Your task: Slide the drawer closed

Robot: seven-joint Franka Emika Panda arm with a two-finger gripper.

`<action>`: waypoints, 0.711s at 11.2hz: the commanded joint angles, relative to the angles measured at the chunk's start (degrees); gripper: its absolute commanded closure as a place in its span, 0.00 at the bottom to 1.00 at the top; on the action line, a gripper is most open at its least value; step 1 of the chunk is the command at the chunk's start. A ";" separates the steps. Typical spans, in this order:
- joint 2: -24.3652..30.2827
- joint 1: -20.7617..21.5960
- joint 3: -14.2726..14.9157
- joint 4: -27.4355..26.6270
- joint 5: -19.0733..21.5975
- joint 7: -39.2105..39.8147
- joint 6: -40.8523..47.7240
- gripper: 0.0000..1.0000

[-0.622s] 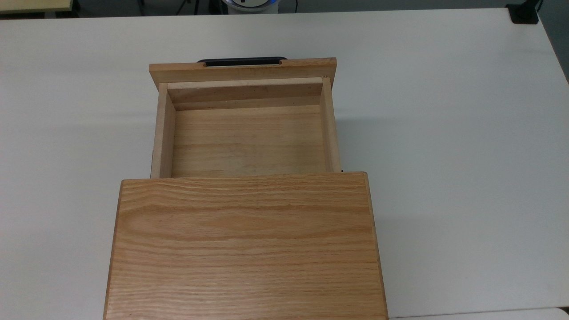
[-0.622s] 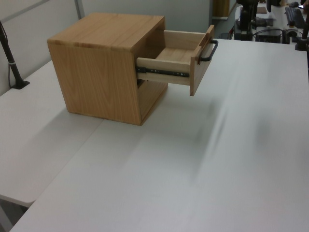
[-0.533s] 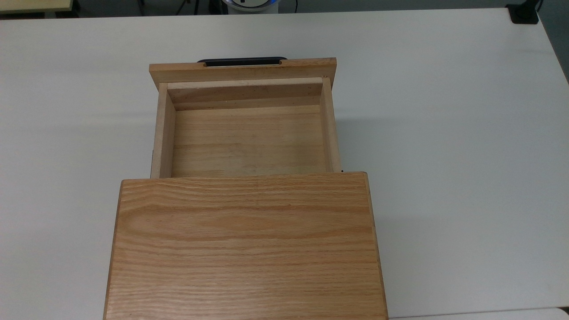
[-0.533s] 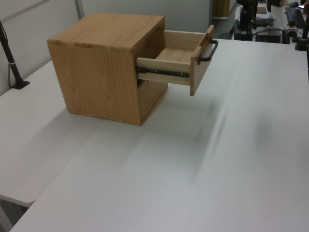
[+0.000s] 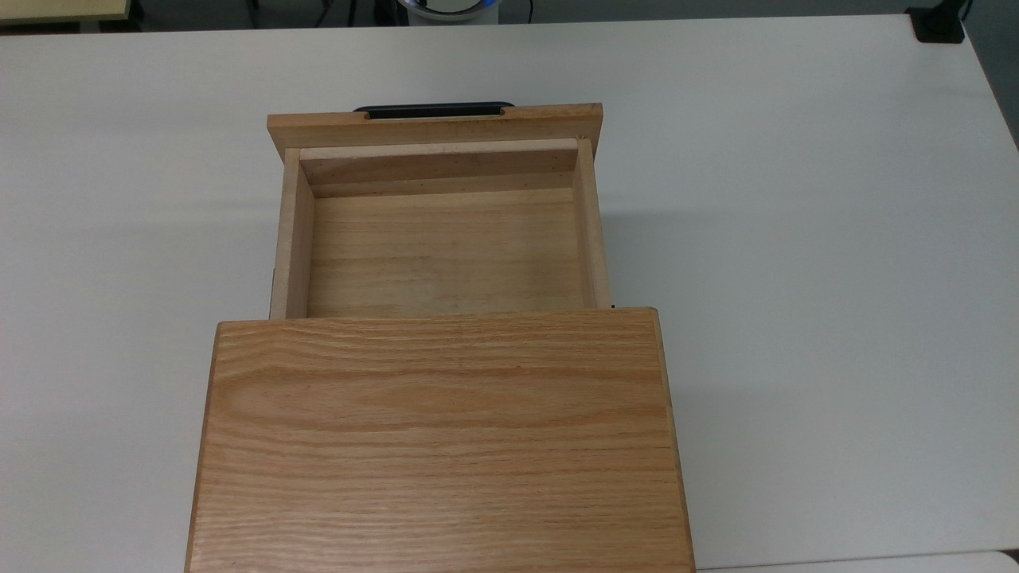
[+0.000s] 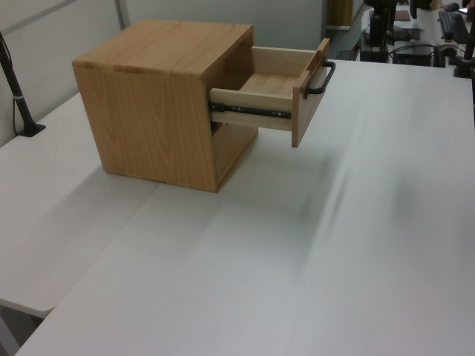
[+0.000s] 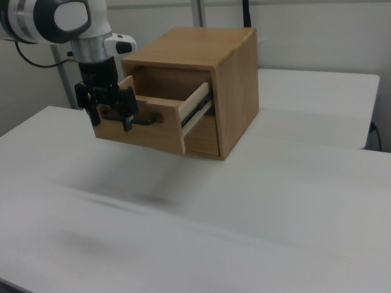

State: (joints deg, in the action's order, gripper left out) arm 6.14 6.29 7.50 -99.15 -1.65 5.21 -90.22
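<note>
The light oak drawer (image 5: 434, 127) is pulled well out of its cabinet (image 5: 438, 438) and is empty inside. Its black bar handle (image 5: 434, 110) runs along the front panel at the top view's top. In the left view the drawer (image 6: 252, 111) juts toward the right on a black slide rail, handle (image 6: 320, 78) outermost. In the right view my gripper (image 7: 111, 117) hangs open well short of the drawer front (image 7: 153, 131) and higher up, only overlapping the left end of the handle (image 7: 143, 119). It does not touch the panel.
The cabinet (image 7: 235, 91) stands on a white table (image 5: 796, 239) with wide bare surface on both sides. The robot base (image 5: 446, 6) sits at the table's far edge in the top view. A black clamp (image 5: 939, 24) grips the top right corner.
</note>
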 commanded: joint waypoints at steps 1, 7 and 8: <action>-0.69 0.39 0.41 1.33 -0.72 1.29 1.19 0.05; -2.27 1.09 0.06 1.42 0.24 3.58 -0.91 1.00; -3.23 1.35 -0.20 1.42 0.24 3.23 -2.14 1.00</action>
State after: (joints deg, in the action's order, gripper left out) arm 5.53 6.56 7.42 -99.15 -1.63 7.97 -90.54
